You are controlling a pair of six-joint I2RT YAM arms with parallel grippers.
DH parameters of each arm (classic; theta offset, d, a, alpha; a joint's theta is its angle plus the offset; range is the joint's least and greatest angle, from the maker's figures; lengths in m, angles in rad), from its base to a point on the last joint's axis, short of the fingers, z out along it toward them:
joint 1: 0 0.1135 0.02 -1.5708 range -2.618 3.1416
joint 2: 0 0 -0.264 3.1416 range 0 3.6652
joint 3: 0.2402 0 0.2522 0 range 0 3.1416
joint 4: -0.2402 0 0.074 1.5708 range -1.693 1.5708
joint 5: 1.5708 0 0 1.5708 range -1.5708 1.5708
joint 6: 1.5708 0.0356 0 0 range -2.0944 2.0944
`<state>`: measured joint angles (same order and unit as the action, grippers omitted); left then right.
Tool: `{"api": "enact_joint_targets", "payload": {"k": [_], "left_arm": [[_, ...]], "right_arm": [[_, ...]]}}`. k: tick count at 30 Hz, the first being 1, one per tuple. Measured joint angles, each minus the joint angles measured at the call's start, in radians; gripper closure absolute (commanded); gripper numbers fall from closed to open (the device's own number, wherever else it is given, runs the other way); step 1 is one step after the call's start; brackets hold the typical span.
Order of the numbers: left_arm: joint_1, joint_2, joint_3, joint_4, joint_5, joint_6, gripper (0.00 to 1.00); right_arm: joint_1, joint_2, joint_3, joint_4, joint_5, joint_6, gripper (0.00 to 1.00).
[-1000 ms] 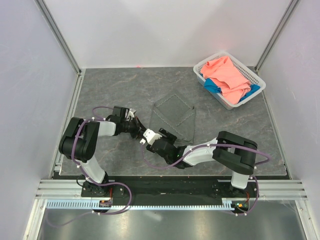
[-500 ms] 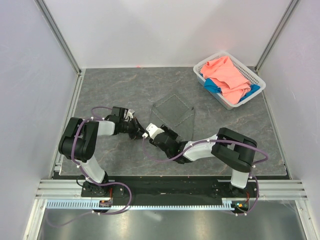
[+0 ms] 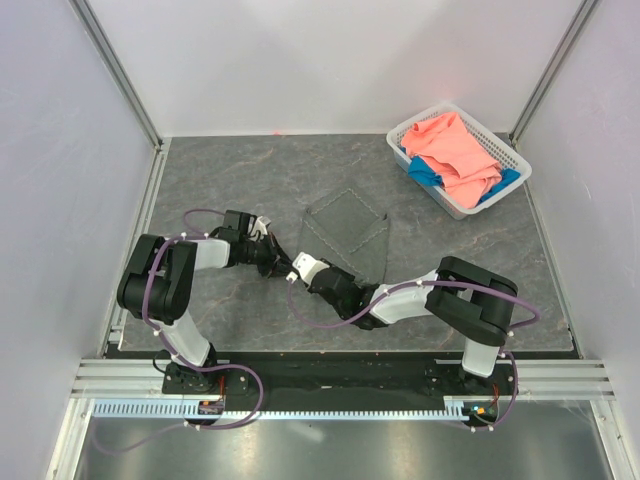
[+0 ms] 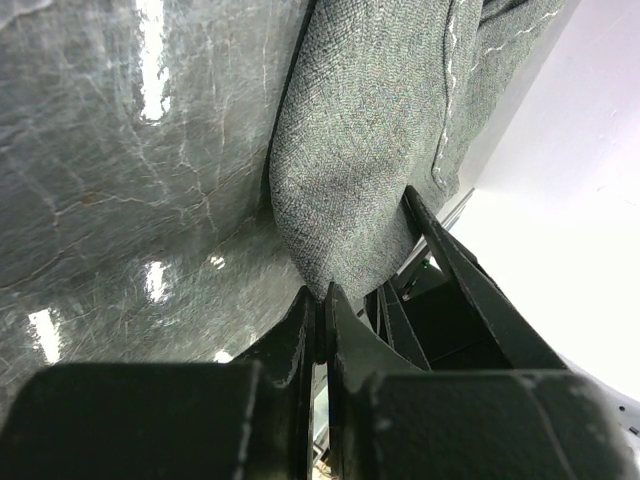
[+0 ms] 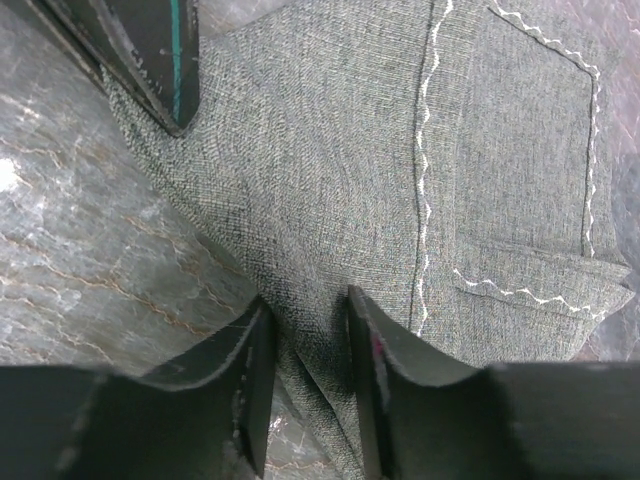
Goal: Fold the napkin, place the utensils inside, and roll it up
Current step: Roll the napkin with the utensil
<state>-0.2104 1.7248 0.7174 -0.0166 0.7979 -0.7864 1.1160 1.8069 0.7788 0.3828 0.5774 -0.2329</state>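
Early going: pinching napkin (image 3: 347,236) corner tight in left claw (image 4: 322,303), straddling its edge with right claw (image 5: 308,322), gap narrow. Fold only partway; utensils nowhere visible; rolling not yet started.

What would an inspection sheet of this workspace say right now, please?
Surface: grey marbled table, nothing spilled that I can see.
Job's things: napkin, one part folded over; utensils, nothing seen.
Clutter: white basket at the far right corner, holding a pink cloth and a blue cloth.
End effectors: left end effector shut on a napkin corner; right end effector has its jaws apart, astride a napkin fold.
Cables: purple cables looped along both arms.
Surroundings: white walls, metal frame.
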Motion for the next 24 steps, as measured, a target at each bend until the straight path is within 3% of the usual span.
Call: {"api": "enact_joint_targets", "payload": {"k": [2, 3, 6, 9, 11, 17, 24], "left_arm": [[0.000, 0.000, 0.003, -0.005, 0.000, 0.005, 0.88], [0.000, 0.000, 0.005, -0.006, 0.000, 0.008, 0.72], [0.000, 0.000, 0.011, -0.017, -0.004, 0.024, 0.42], [0.002, -0.008, 0.012, -0.035, -0.025, 0.031, 0.30], [0.002, -0.039, 0.006, -0.045, -0.062, 0.031, 0.28], [0.002, -0.256, -0.106, 0.014, -0.195, 0.013, 0.26], [0.002, -0.424, -0.261, 0.106, -0.364, 0.003, 0.25]], "right_arm": [[-0.001, 0.000, 0.000, -0.003, -0.006, -0.005, 0.64], [-0.003, 0.000, 0.000, -0.003, -0.011, -0.007, 0.64], [-0.009, 0.000, 0.000, -0.002, -0.031, -0.017, 0.70], [-0.017, 0.000, -0.001, -0.003, -0.061, -0.028, 0.83], [-0.025, 0.000, 0.000, -0.007, -0.089, -0.032, 1.00], [-0.078, -0.030, 0.026, -0.095, -0.227, -0.020, 1.00], [-0.160, -0.034, 0.179, -0.379, -0.450, 0.047, 1.00]]}}
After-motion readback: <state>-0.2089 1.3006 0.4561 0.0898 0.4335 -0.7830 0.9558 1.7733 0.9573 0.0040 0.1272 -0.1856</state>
